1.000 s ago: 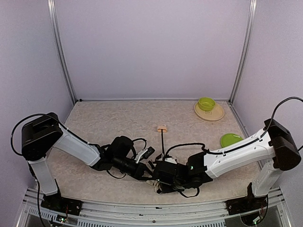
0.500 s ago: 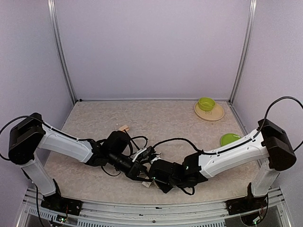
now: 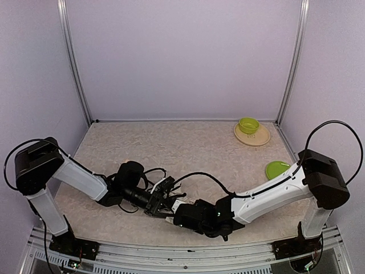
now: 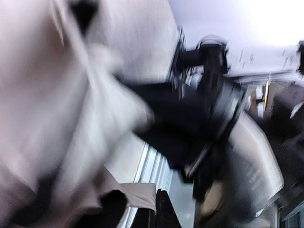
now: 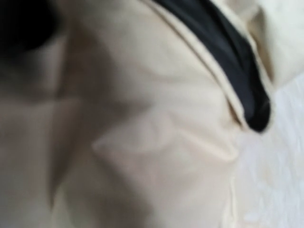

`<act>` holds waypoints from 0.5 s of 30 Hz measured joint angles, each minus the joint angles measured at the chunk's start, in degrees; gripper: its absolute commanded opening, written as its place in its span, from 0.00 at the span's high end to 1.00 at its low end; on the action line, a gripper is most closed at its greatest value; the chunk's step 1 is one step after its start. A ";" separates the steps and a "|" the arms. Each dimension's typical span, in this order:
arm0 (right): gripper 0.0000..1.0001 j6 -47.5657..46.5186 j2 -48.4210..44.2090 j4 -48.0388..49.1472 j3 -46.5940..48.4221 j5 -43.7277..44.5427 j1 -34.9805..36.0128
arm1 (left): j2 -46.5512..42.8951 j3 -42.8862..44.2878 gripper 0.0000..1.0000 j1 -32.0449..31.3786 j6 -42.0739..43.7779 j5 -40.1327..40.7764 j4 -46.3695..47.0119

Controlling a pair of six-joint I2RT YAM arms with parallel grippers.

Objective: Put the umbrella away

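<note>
Umbrella (image 5: pixel 142 142): cream fabric with a fold of black lining fills the right wrist view, close against the lens; from above it is almost wholly hidden between the two hands, at the near middle of the worktop (image 3: pixel 171 145)
Left hand (image 3: pixel 162 201): closed, low over the worktop, its tip meeting the right hand; blurred cream fabric (image 4: pixel 57 118) fills the left of its wrist view, and whether it pinches that fabric cannot be told
Right hand (image 3: pixel 177 212): low, buried in the fabric; its fingers do not show, so open or closed cannot be told
Arms: both reach inward from the sides and meet near the front edge
Bowl (image 3: pixel 248 125): green, on a tan plate (image 3: pixel 261 138) in the far right corner
Dish (image 3: pixel 277 169): green, by the right edge
</note>
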State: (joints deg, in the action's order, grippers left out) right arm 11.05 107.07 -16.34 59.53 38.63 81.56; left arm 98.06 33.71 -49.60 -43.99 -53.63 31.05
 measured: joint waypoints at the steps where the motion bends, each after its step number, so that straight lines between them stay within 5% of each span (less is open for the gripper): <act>1: 1.00 -2.38 -0.02 0.74 -0.35 0.11 0.52 | 0.50 -1.36 1.00 1.16 -2.60 0.37 3.82; 8: 1.00 -9.66 -2.14 9.01 -4.22 -3.10 3.43 | 0.98 -4.04 1.00 3.98 -12.59 1.09 18.78; 15: 1.00 -13.81 -0.90 9.66 -2.95 -3.67 3.32 | 2.91 1.40 1.00 1.49 -11.61 1.29 13.18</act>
State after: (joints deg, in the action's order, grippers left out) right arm -2.76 106.17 -6.68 56.58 34.96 84.88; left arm 100.97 35.11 -48.12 -55.59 -52.34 44.23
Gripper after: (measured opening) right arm 0.063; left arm 0.014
